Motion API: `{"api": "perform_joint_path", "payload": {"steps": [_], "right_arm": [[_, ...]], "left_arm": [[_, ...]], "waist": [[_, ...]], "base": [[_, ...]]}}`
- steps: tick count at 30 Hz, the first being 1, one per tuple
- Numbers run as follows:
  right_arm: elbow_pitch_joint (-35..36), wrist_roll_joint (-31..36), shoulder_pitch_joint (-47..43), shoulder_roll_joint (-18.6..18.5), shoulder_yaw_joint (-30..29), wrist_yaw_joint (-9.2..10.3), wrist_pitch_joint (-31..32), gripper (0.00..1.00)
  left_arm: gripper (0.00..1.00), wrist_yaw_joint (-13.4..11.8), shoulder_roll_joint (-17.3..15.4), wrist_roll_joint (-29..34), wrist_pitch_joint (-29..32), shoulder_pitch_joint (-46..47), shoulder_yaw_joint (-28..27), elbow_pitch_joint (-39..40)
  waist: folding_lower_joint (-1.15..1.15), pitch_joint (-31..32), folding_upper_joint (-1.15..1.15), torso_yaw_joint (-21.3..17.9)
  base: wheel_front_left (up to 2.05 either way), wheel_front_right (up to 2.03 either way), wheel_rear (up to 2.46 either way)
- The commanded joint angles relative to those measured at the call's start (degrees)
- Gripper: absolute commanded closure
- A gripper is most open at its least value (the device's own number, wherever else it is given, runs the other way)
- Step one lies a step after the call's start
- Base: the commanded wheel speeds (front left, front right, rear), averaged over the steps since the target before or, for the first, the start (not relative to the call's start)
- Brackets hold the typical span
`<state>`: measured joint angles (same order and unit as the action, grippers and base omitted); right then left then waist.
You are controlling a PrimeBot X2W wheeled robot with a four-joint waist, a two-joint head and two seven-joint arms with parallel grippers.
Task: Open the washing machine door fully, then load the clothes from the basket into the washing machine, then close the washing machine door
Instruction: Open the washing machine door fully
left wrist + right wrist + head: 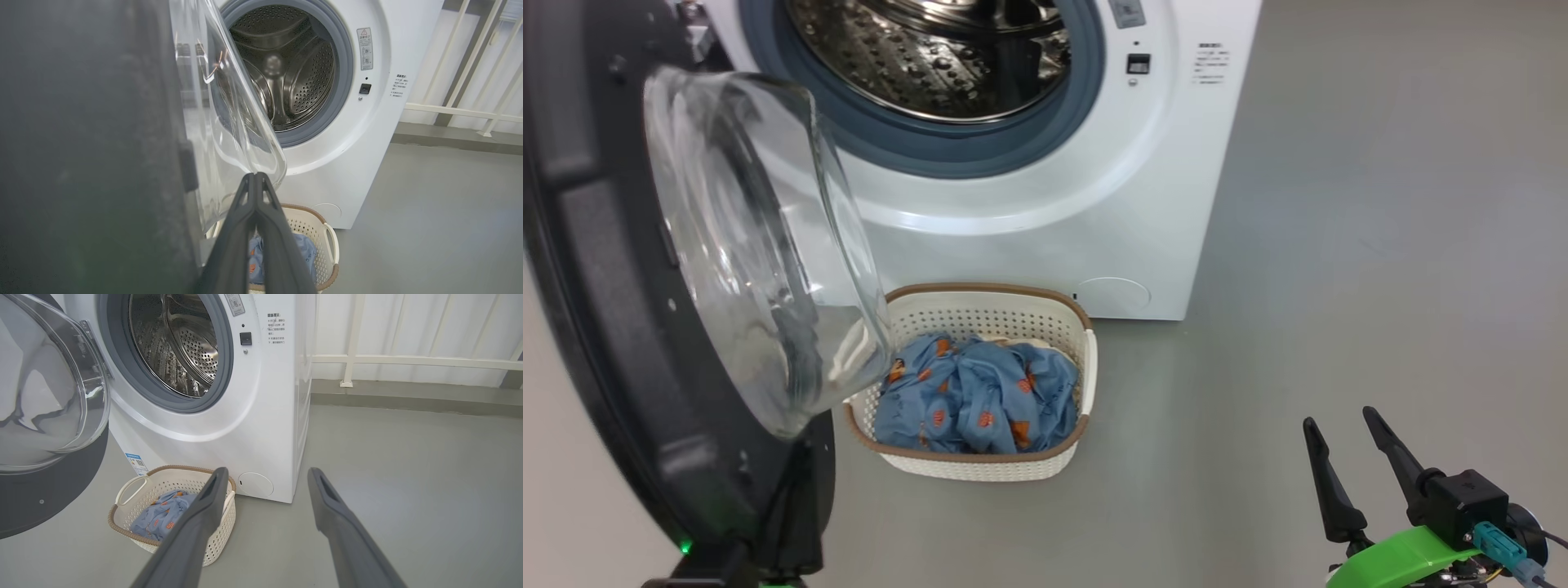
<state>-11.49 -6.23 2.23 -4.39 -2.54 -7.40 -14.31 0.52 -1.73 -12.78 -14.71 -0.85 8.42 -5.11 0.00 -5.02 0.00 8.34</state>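
Head view, door open, clothes in basket before washer, my left end effector clenched by door, right end effector released

One washing machine, one door, one basket, one heap of clothes (pieces uncountable).

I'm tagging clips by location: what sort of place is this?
Probably a laundry corner, perhaps a balcony or utility room: a white front-loading washer on bare grey floor, a basket of clothes before it, and a pale railing alongside.
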Motion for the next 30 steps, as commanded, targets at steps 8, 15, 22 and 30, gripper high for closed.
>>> {"api": "perform_joint_path", "payload": {"steps": [8, 15, 22, 30], "right_arm": [[0.8, -0.3, 0.7, 0.1, 1.8, -0.09, -0.7, 0.0], [0.9, -0.6, 0.6, 0.2, 2.5, -0.09, -0.7, 0.0], [0.9, -0.7, 0.6, -0.4, 2.7, -0.09, -0.7, 0.0], [1.7, -1.0, 1.3, -1.1, 2.2, -0.09, -0.7, 0.0]], "left_arm": [[1.0, -4.3, -1.1, -0.7, -0.3, -1.8, -7.1, 0.3], [1.0, -5.6, -1.1, -1.9, -0.3, -2.7, -12.2, -0.1], [1.0, -6.2, -1.4, -3.0, -0.3, -1.5, -17.9, -1.0], [1.0, -6.4, -3.0, -5.5, -0.3, 3.8, -26.0, -3.6]], "waist": [[0.0, 1.0, 0.0, 3.7], [0.0, 1.5, 0.0, 4.0], [0.0, 0.7, 0.0, 2.9], [0.0, -2.1, 0.0, 2.1]], "base": [[0.0, 0.0, 0.0], [0.0, 0.0, 0.0], [0.0, 0.0, 0.0], [0.0, 0.0, 0.0]]}}
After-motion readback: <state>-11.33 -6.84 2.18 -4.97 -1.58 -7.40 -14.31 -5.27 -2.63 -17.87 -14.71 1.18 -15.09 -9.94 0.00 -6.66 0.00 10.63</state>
